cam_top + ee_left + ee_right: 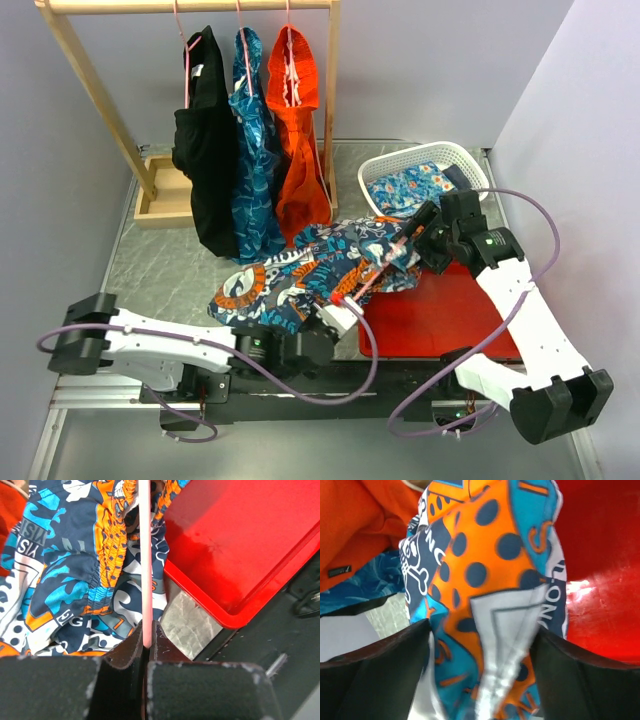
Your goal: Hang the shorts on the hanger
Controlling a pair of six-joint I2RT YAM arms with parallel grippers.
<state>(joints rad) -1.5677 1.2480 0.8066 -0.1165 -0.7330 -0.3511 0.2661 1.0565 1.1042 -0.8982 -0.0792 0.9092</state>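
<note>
The left arm is stretching in over the near edge of the table. Its jaws are pressed together on the thin pink wire of the hanger, pinching it close to one end. From above, the hanger is raised and slanting away toward the right arm. The shorts are partly held up above the table, bunched over and around that wire, between the clothes hanging on the rack and the red tray, with one edge spilling onto the tray. The right arm's jaws are standing spread wide at the far end of the hanger, with a fold of the shorts filling the gap between them. They are not looking clamped on it, though I cannot be sure the cloth is lying free. To my eye the robot is in the middle of getting the shorts onto the hanger: the cloth is gathered along the wire but is not hanging from it properly. The next move is probably calling for the right jaws to take a firm pinch of the cloth and draw it across the wire while the left ones are letting go of the hanger.
</note>
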